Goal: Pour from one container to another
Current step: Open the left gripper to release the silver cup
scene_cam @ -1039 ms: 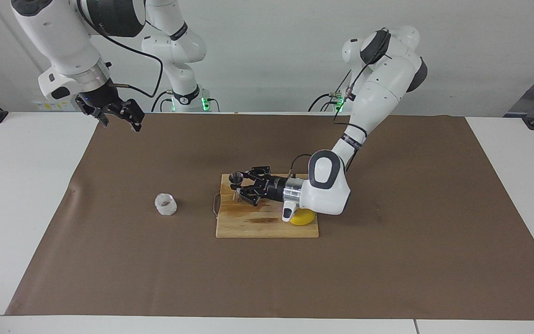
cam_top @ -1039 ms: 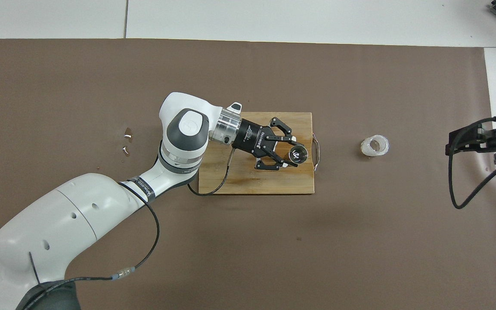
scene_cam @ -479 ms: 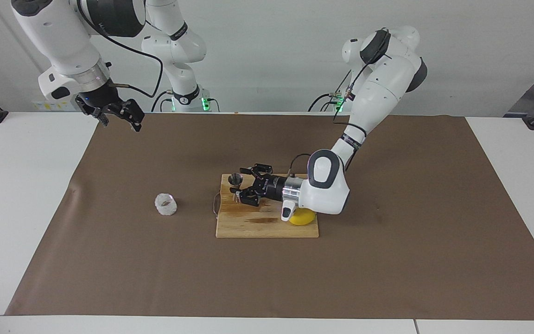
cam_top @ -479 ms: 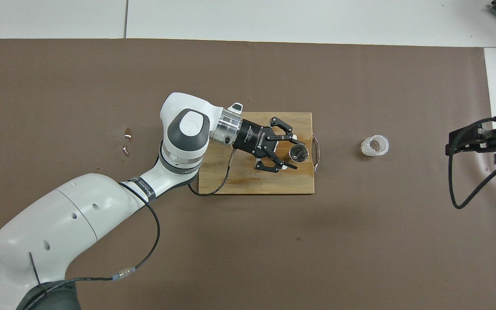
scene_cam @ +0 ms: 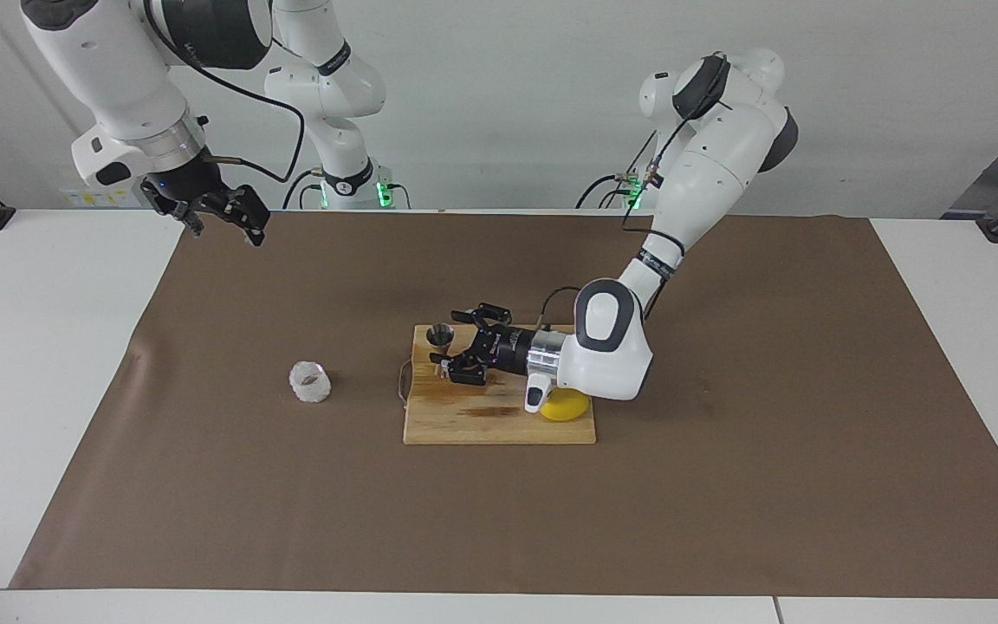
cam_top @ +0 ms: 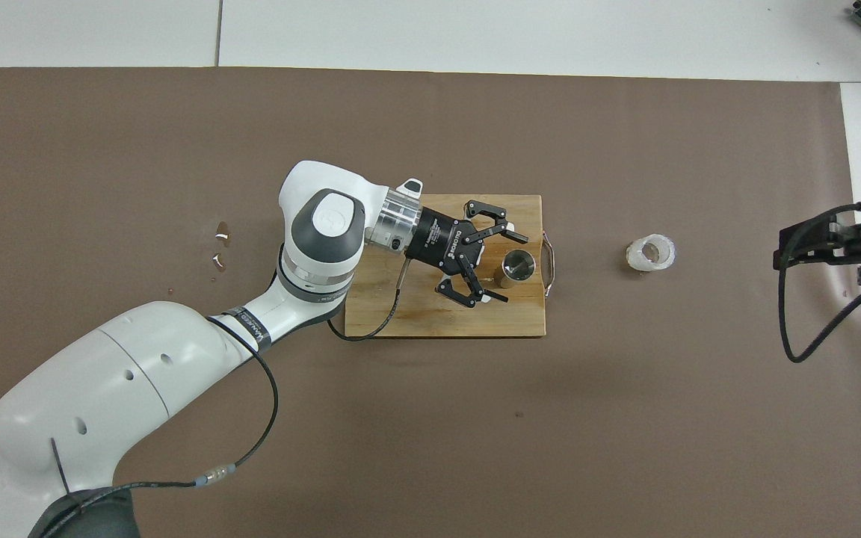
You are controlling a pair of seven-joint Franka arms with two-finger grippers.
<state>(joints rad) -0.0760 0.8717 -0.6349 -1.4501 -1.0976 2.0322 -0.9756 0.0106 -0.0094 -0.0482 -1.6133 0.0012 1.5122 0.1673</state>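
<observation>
Jigger (scene_cam: pixel 440 336) stands upright on the board (scene_cam: pixel 499 425), midway along the handled edge, toward the right arm's end. Mouth up; contents cannot be made out.

Cup (scene_cam: pixel 309 382) stands upright on the brown mat (scene_cam: pixel 724 485), off the board, past the board's handled edge toward the right arm's end of the table. Well apart from the jigger. Nothing touches it.

Left gripper (scene_cam: pixel 456 349) lies low over the board just beside the jigger, fingers spread wide, one on either flank but clear of the steel. Jigger is released, standing free. Overhead view agrees: a gap shows between jigger (cam_top: pixel 518 267) and both fingertips (cam_top: pixel 520 239).

Lemon (scene_cam: pixel 564 407) sits on the board under the left wrist, mostly hidden.

Right gripper (scene_cam: pixel 226 212) hangs high over the mat's edge at its own end, waiting, jaws open, holding nothing.

Judgement: the step in hand is setting the receiving vessel in place; that looks done. Pour itself not yet begun.

Next move calls for a grip on the cup. The right arm is better placed for it. The knobbly glass wall wants a firm, centred pinch across the middle. Then carry it level to above the jigger and tilt slowly: the jigger's mouth is narrow and it tips easily.
</observation>
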